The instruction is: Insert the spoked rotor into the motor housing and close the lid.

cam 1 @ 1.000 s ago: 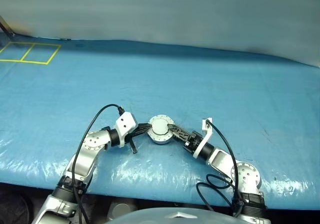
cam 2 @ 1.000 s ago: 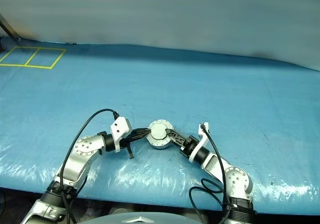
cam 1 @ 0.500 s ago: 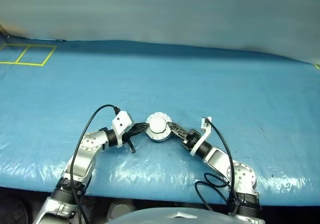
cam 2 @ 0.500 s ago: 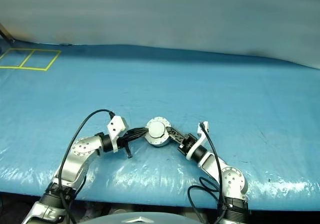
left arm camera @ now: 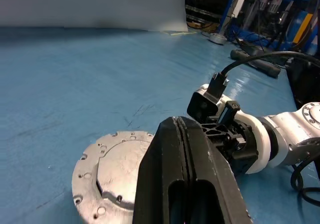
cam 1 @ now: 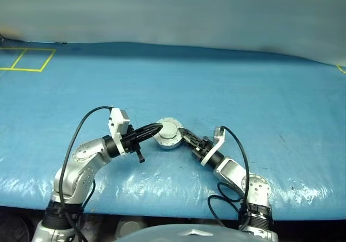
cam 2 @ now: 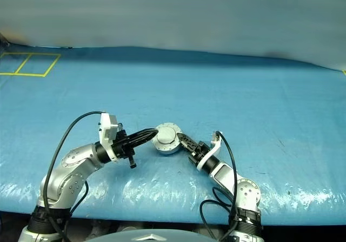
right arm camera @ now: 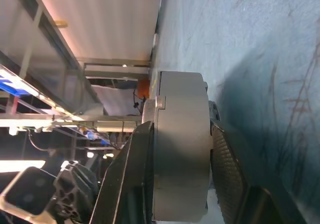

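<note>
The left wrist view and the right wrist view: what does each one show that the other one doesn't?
Left wrist view: the smooth silver lid from above, with its raised centre circle, and the left end effector, fingers pressed shut.
Right wrist view: the round silver motor housing edge-on, with a black finger on each flat face.
Both share the closed motor and the blue table cover.
</note>
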`<control>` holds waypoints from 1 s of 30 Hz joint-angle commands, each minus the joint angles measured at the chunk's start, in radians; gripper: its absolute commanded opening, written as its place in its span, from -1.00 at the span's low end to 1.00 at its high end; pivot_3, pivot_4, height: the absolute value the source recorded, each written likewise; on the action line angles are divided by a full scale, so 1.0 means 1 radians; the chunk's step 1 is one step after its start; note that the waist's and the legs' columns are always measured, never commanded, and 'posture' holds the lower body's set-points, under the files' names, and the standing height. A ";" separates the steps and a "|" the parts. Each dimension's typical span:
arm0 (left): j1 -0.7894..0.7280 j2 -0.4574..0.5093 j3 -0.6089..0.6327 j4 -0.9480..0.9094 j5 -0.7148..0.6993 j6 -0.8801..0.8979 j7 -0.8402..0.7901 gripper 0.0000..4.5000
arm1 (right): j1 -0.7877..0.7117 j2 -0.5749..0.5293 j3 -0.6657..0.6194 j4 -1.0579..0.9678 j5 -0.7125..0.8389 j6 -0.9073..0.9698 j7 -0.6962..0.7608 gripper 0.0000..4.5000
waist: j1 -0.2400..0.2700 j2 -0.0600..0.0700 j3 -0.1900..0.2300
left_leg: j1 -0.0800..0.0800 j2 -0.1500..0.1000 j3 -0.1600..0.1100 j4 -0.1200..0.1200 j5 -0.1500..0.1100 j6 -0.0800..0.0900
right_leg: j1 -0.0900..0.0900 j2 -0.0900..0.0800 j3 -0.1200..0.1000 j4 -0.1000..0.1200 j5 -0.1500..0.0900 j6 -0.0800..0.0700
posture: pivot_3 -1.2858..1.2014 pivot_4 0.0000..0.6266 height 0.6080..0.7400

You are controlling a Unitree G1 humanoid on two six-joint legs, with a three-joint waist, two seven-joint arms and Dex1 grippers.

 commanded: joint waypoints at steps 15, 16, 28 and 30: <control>0.115 -0.129 0.155 -0.018 -0.335 0.141 0.121 0.68 | -0.088 0.013 0.104 -0.162 0.227 -0.041 -0.003 -0.45 | 0.000 0.002 0.002 | -0.001 0.000 0.000 0.001 0.000 0.000 | 0.000 0.000 0.000 0.000 0.001 0.000 | 0.03 -0.52 1.00; 0.113 -0.145 0.160 -0.013 -0.349 0.142 0.139 0.83 | -0.087 0.010 0.108 -0.162 0.228 -0.042 -0.005 -0.45 | 0.001 0.002 0.002 | -0.001 0.000 0.000 0.001 0.000 0.000 | 0.000 0.000 0.000 0.000 0.001 0.000 | 0.03 -0.52 1.00; 0.000 -0.280 0.098 0.071 -0.419 0.187 0.164 0.99 | -0.095 -0.026 0.142 -0.178 0.231 -0.036 -0.018 -0.45 | 0.002 0.002 0.002 | -0.001 -0.001 0.001 0.003 0.000 0.000 | 0.001 0.000 0.001 0.000 0.001 0.000 | 0.03 -0.52 1.00; -0.015 -0.305 0.090 0.059 -0.445 0.197 0.166 0.99 | -0.095 -0.029 0.147 -0.183 0.233 -0.039 -0.024 -0.45 | 0.001 0.002 0.002 | -0.001 -0.001 0.001 0.003 0.000 0.000 | 0.000 0.000 0.001 0.000 0.003 -0.001 | 0.03 -0.52 1.00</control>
